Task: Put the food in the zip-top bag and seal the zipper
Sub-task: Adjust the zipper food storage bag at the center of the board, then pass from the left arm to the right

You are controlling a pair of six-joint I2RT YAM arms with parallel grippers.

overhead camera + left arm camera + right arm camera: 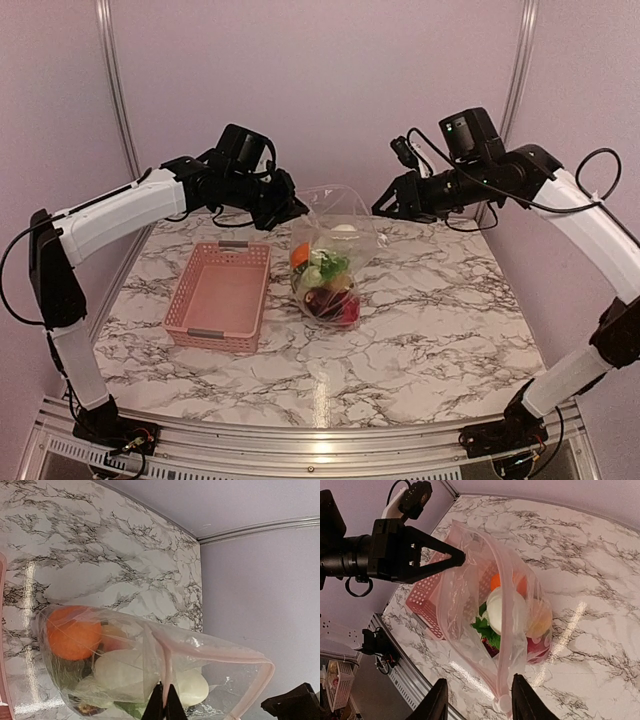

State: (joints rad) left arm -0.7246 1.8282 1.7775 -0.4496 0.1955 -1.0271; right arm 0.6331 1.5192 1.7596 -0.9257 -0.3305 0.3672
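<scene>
The clear zip-top bag (331, 262) stands on the marble table (440, 330), hanging from its mouth. Inside lies the food: an orange (72, 632), white radishes (505, 610) with green leaves, a yellow piece (540, 618) and a red piece (538, 648). My left gripper (300, 209) is shut on the left end of the pinkish zipper strip (215, 647); its fingertips (164, 703) pinch the edge. My right gripper (480, 700) is open. The zipper's right end (503, 702) hangs below its fingertips, untouched. The mouth gapes open.
A pink lattice basket (220, 295) stands empty just left of the bag; it also shows in the right wrist view (422, 597). The back wall is close behind both grippers. The table's front edge has a metal rail (300, 440).
</scene>
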